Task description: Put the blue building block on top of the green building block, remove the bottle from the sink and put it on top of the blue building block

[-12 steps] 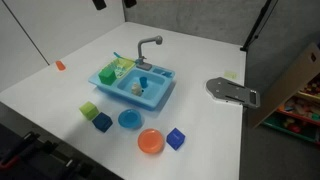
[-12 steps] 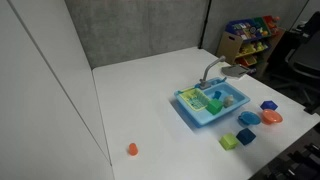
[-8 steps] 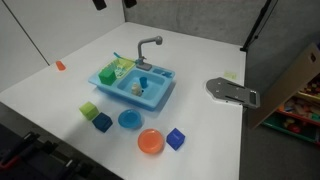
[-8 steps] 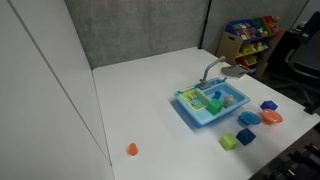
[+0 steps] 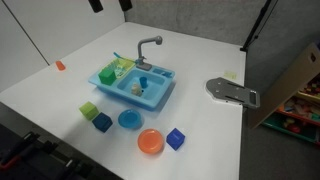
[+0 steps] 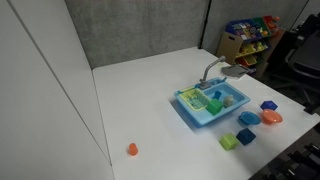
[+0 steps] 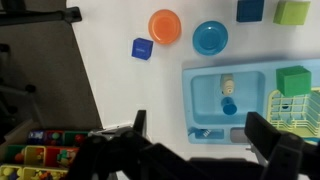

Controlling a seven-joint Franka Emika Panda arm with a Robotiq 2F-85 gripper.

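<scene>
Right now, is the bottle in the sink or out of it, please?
In: the bottle sits inside the basin of the sink.

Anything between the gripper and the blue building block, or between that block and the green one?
Nothing visible blocks the open gripper from the blue building block, standing free on the table. Toward the green building block in the rack lie the sink wall and the bottle in its basin.
</scene>
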